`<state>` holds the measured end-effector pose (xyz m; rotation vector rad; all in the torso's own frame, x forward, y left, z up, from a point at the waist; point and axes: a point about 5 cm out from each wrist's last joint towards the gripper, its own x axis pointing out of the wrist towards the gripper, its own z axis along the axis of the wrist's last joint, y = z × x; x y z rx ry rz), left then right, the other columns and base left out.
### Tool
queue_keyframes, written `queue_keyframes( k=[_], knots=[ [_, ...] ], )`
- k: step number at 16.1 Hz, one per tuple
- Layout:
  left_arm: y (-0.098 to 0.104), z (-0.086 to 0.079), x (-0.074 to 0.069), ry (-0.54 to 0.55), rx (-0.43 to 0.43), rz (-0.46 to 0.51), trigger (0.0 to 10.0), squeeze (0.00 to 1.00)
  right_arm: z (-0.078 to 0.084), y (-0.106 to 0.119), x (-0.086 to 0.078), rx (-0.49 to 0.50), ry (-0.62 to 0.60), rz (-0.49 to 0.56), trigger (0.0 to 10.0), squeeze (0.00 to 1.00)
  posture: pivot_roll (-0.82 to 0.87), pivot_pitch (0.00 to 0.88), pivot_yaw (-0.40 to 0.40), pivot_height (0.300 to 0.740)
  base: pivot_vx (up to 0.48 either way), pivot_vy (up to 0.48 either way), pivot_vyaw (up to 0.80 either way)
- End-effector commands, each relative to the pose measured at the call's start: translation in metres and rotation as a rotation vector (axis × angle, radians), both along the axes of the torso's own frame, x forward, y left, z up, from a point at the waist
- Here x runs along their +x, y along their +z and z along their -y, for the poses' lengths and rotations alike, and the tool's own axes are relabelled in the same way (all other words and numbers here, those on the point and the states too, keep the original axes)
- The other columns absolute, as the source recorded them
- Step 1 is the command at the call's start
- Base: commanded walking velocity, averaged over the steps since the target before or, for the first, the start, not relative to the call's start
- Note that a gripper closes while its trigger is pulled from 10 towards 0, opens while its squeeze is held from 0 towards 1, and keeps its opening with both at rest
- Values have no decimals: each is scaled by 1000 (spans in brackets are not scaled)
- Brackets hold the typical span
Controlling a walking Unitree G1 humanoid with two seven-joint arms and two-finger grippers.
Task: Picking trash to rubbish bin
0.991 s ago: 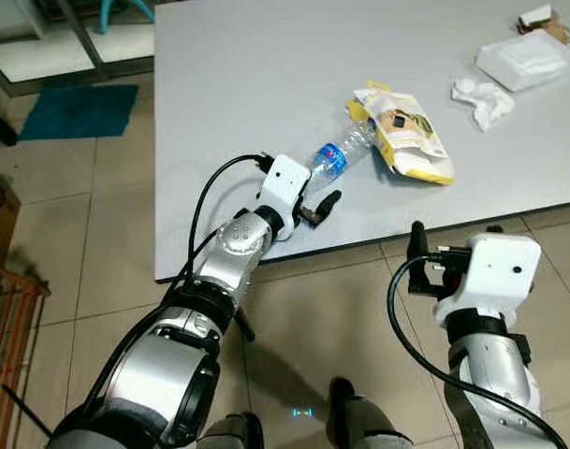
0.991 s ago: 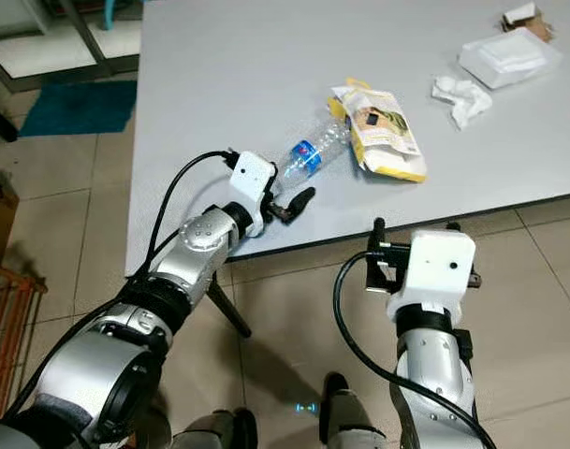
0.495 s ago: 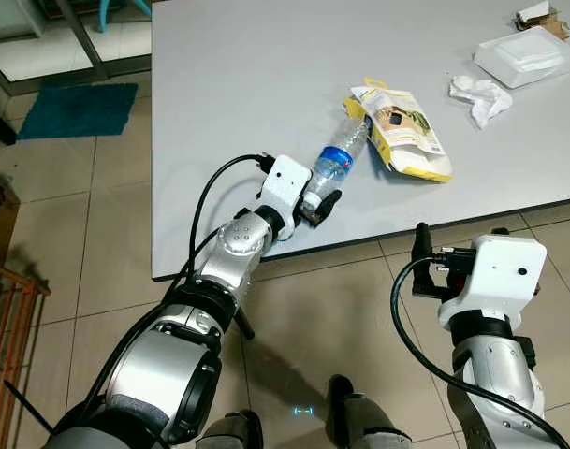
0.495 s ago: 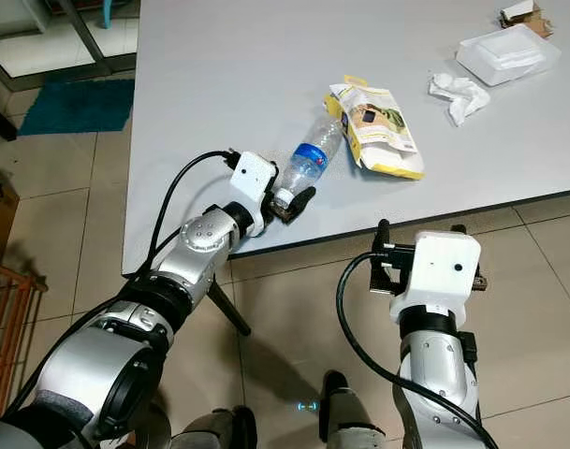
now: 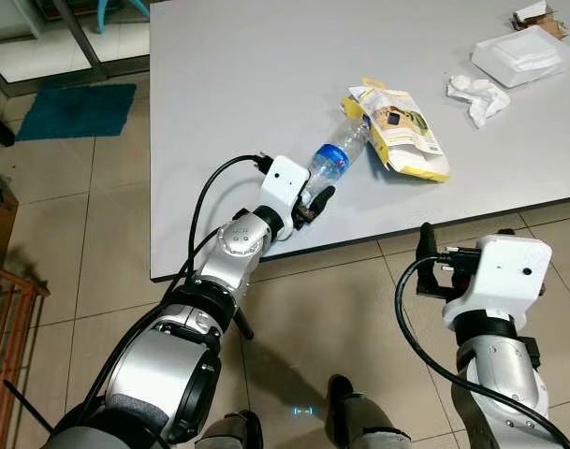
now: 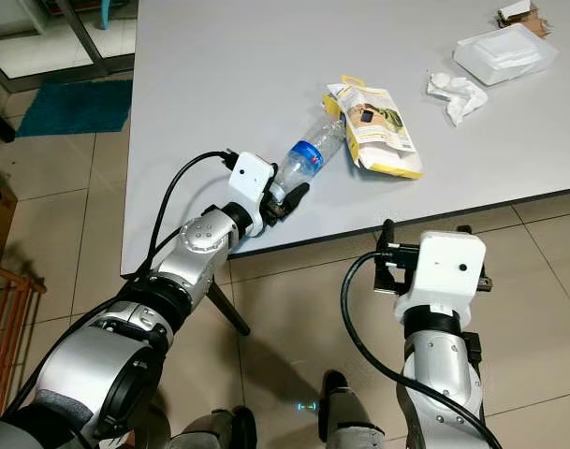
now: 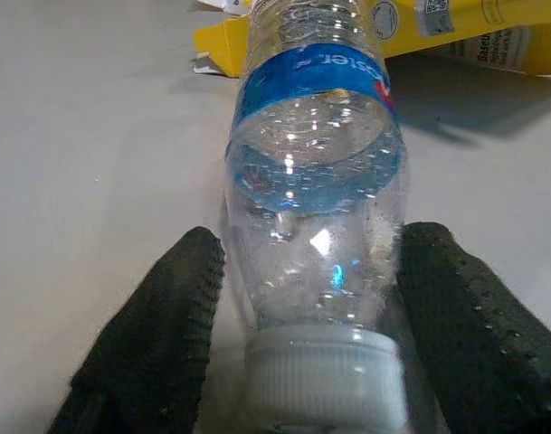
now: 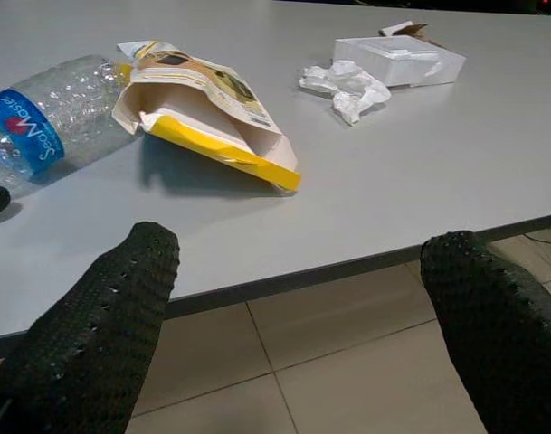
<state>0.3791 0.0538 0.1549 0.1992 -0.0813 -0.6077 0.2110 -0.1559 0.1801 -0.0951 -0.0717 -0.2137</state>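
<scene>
- Clear plastic, crinkled and banded with a blue label: that is the bottle (image 7: pixel 313 226) we are after, lying on its side on the grey table (image 5: pixel 238 84) near the front edge.
- Our left gripper (image 5: pixel 312 202) straddles the capped end; in the left wrist view the white cap (image 7: pixel 325 375) sits between the two black fingers (image 7: pixel 153 334), which flank the neck on either side. We judge them closing in on the bottle but cannot confirm firm contact on both sides.
- Its long axis runs straight away from the fingers, cap nearest and base farthest, so the squeeze comes across the narrow neck.
- Just beyond the far end of the bottle lies a yellow snack pouch (image 5: pixel 402 136), touching or nearly touching it; lifting the bottle could nudge it.
- Our right gripper (image 8: pixel 302 298) hangs just off the table edge with its fingers spread wide, holding nothing and well apart from the bottle, so the left arm is clearly the nearer one.
- Farther off from both grippers we see a crumpled tissue (image 5: pixel 479 96) and a white box (image 5: pixel 525 54); whether anything is in the box we cannot tell.
</scene>
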Motion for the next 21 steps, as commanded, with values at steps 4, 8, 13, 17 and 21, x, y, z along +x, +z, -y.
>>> queue_keyframes(
  k=[4,8,13,17,21],
  knots=[
    [-6,-6,2,36,36,-27,0,0,1,3,-2,-10,-5,3,10000,0,-78,263,84,740,0,0,0],
    [-6,-9,3,63,53,-29,0,0,2,4,-1,-14,-6,4,10000,0,-79,261,84,740,0,0,0],
    [-6,-13,5,103,62,-29,0,0,2,4,1,-19,-5,4,10000,0,-77,254,81,740,0,0,0],
    [4,-29,13,225,39,-6,7412,0,2,4,7,-24,10,12,10000,0,-40,222,69,740,0,0,0],
    [15,-43,16,261,-4,46,7686,0,-1,4,18,-26,47,26,10000,0,28,198,54,740,0,0,0]
  ],
)
